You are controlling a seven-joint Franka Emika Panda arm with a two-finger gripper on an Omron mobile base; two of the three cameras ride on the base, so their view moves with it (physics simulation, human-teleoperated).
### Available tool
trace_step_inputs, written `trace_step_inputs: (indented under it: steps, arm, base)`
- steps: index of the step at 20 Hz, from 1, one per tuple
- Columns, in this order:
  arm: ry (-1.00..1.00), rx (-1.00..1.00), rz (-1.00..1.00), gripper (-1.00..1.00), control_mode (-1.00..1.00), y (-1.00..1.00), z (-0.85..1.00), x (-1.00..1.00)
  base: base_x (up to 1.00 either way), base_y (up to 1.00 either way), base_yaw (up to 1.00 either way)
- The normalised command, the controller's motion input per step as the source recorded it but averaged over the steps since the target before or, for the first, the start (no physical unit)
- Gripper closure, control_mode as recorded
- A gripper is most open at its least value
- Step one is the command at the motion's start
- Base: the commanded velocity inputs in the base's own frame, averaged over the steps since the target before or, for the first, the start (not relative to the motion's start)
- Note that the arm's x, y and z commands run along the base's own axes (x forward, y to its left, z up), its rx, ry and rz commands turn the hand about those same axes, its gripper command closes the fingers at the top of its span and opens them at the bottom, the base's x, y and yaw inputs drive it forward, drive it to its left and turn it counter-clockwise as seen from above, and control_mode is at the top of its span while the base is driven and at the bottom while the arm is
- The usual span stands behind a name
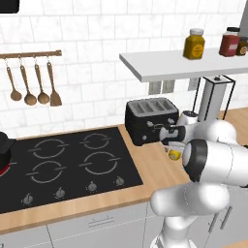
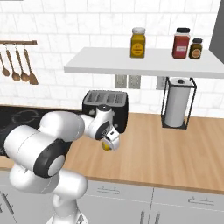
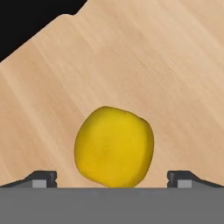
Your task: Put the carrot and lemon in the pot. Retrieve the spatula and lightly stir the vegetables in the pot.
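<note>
The lemon (image 3: 114, 147) lies on the wooden counter to the right of the stove, small and yellow. My gripper (image 3: 113, 178) hangs just above it, open, with one fingertip (image 3: 43, 177) on each side of the fruit and not touching it. From the base, the lemon (image 1: 173, 155) (image 2: 105, 146) peeks out under the gripper (image 1: 173, 149) (image 2: 109, 142), in front of the toaster. The black pot (image 1: 4, 145) stands at the stove's far left edge, partly cut off. The carrot and the spatula are out of view.
A black toaster (image 1: 150, 118) stands right behind the hand. A white shelf (image 1: 184, 65) with jars hangs overhead, and a paper-towel holder (image 2: 177, 103) stands to the right. Brown wooden spoons and a spatula (image 1: 34, 87) hang on the wall rail. The black cooktop (image 1: 72, 164) lies to the left.
</note>
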Motion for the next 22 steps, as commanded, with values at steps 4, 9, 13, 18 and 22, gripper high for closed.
trace_step_inputs:
  steps: [4,9,13,18,22]
  arm:
    - [0.04,0.08,-0.04,-1.0,-1.0,-0.08,-0.12,0.15]
    - [0.02,0.06,-0.05,-1.0,-1.0,-0.02,-0.17,0.2]
    - [0.02,0.02,-0.04,1.0,-1.0,0.0,-0.26,0.1]
    - [0.01,0.0,0.0,1.0,-1.0,0.0,-0.06,0.0]
    - [-0.01,0.0,0.02,1.0,-1.0,0.03,0.05,-0.38]
  base:
    - [0.0,0.0,0.0]
    - [0.0,0.0,0.0]
    - [0.0,0.0,0.0]
    - [0.0,0.0,0.0]
    - [0.0,0.0,0.0]
